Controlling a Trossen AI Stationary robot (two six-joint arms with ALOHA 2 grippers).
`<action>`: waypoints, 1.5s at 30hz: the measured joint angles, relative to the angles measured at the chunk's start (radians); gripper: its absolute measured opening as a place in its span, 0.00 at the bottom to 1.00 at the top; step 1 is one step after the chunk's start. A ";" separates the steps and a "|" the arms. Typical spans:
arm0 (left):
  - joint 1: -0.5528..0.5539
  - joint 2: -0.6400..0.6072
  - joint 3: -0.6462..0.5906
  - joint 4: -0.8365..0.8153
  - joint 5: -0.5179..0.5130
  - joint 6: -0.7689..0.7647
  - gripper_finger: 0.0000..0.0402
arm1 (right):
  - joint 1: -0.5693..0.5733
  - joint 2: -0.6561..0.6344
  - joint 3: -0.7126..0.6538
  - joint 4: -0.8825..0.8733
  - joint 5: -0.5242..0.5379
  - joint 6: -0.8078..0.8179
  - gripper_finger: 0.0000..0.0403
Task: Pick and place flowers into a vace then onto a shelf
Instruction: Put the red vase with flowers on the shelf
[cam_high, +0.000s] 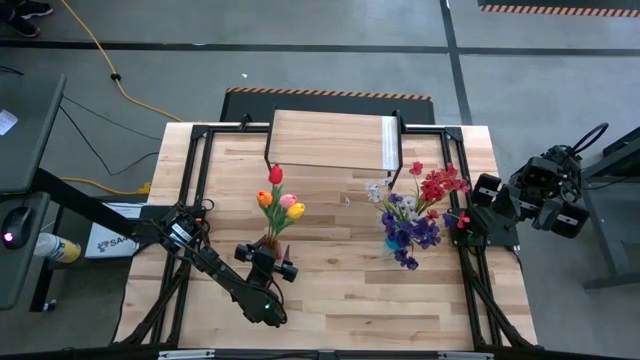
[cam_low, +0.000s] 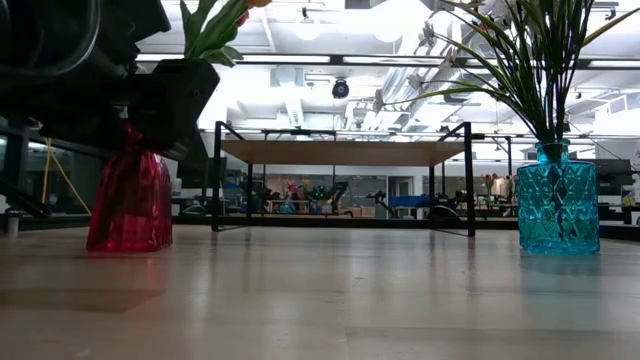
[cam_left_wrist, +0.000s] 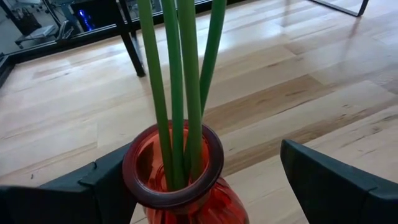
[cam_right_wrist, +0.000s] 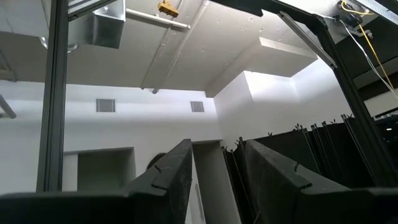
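Note:
A red glass vase (cam_left_wrist: 180, 186) stands on the table left of centre and holds several green-stemmed tulips (cam_high: 280, 200) in red, orange, pink and yellow. My left gripper (cam_left_wrist: 205, 158) is open and low, with one finger on each side of the vase's neck. A blue glass vase (cam_low: 557, 205) with purple, white and red sprays (cam_high: 420, 205) stands to the right. The light-wood shelf (cam_high: 330, 140) stands on black legs at the table's far side. My right gripper (cam_right_wrist: 214, 180) is raised at the table's right edge, tilted upward, open, with nothing between its fingers. My left gripper has one finger (cam_left_wrist: 99, 186) close against the rim of the red vase's neck (cam_left_wrist: 134, 177), coming in roughly level from the table's near side. I cannot tell whether it touches. The other finger (cam_left_wrist: 329, 180) stands well clear of the vase.
Bare tabletop (cam_high: 350, 290) lies between and in front of the two vases. A black frame (cam_high: 200, 170) runs along the table's sides. The shelf's top (cam_low: 340, 152) sits above the height of the vases' bodies.

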 joint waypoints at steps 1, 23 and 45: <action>0.000 0.000 0.000 0.001 0.000 0.000 0.98 | 0.000 0.000 0.000 0.000 0.000 0.000 0.35; 0.042 0.000 0.001 0.016 0.087 -0.011 0.98 | 0.000 0.000 0.000 0.000 0.006 -0.001 0.35; 0.091 0.000 0.001 -0.008 0.145 0.020 0.61 | 0.000 0.000 0.000 0.000 0.001 -0.001 0.35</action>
